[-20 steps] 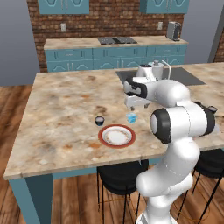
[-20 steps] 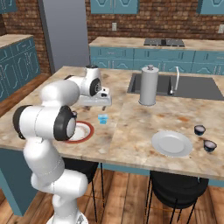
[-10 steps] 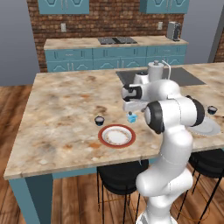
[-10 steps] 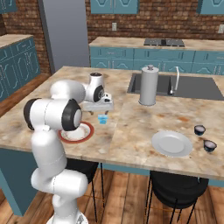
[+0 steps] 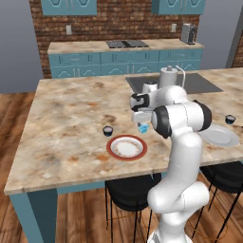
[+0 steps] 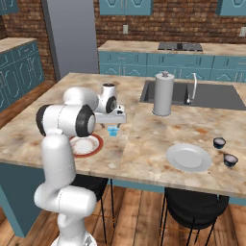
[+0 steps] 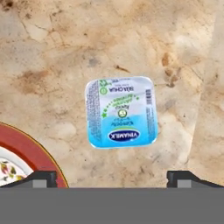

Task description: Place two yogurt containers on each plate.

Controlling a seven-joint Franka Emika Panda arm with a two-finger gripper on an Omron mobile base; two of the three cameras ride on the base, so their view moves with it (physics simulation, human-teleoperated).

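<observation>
**Yogurt box sitting under a spread gripper, beside the red-rimmed plate**

Yogurt containers are lying in three spots. The light-blue boxy yogurt container (image 7: 121,112) with a printed foil lid is sitting on the speckled beige stone counter (image 5: 71,123), filling the middle of the hand view; in the left base view it (image 5: 143,128) is showing just right of centre, directly under the white arm's gripper (image 5: 142,118). The gripper (image 7: 111,177) is hovering above it with its two dark tips spread wide at the bottom corners of the hand view, touching nothing.

The cream plate with a red-brown rim (image 5: 126,147) is lying just below and left of the blue box in the left base view, near it but apart; its edge (image 7: 26,151) is cutting into the lower left of the hand view. One dark round cup with a pale rim (image 5: 107,129) is standing on the counter just left of that plate.

The plain pale grey plate (image 6: 188,157) is lying at the lower right of the right base view, with two more dark round cups (image 6: 219,142) (image 6: 230,160) beside it on its right.

Compared with half a second ago, the arm's elbow is sitting higher and farther from the camera, while the gripper is still over the blue box, which has not moved.
</observation>
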